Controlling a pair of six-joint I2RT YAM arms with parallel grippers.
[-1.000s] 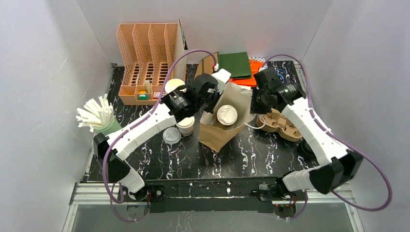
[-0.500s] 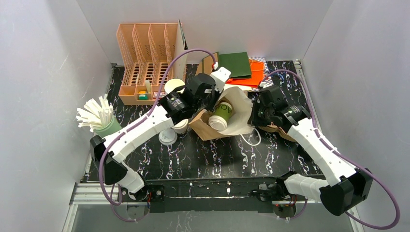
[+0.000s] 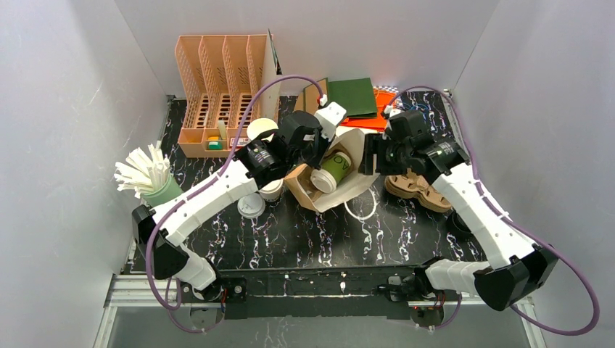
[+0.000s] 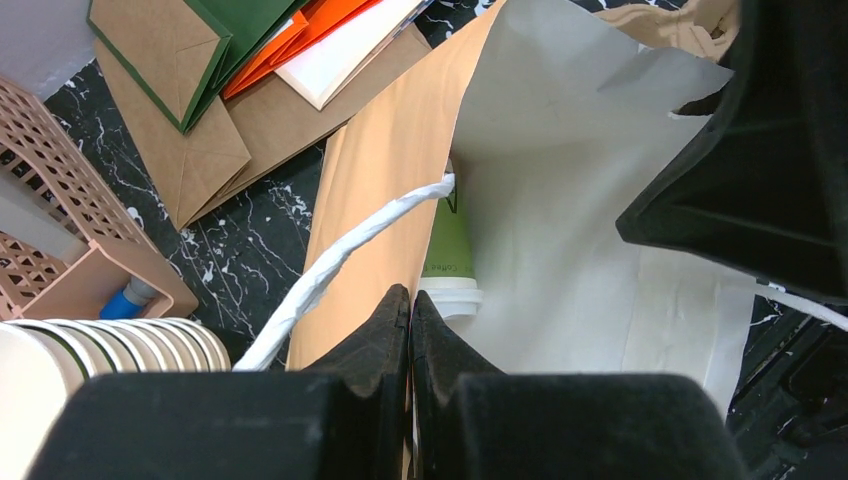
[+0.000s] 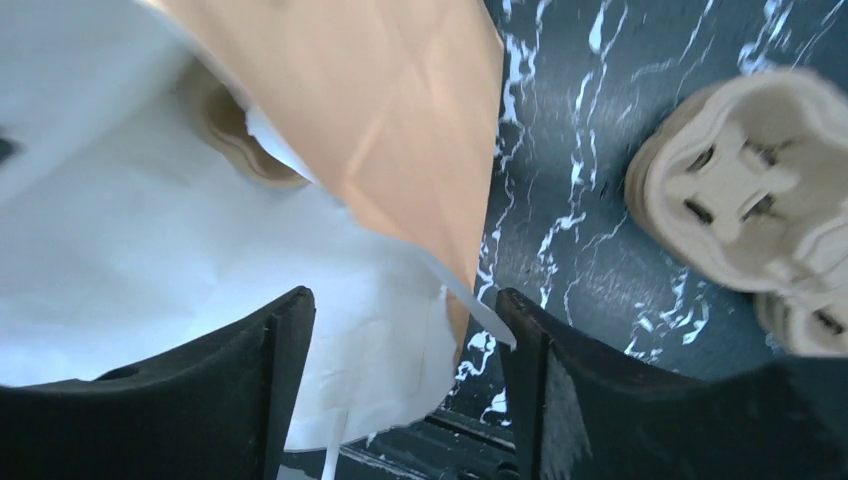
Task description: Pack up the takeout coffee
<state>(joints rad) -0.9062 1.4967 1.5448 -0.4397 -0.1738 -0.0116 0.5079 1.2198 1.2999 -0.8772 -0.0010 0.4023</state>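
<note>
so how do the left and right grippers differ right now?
The left gripper is shut, fingers pressed together; the right gripper is open, fingers wide apart. The left gripper pinches the paper bag at its rim; the right gripper only straddles the bag's opposite edge and does not clamp it. Shared: both are at the mouth of the same bag, where the green cup lies on its side.

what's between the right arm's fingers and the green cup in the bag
Only the paper bag's side wall, brown outside, white inside, separates the right fingers from the green cup; the top view shows it best.
</note>
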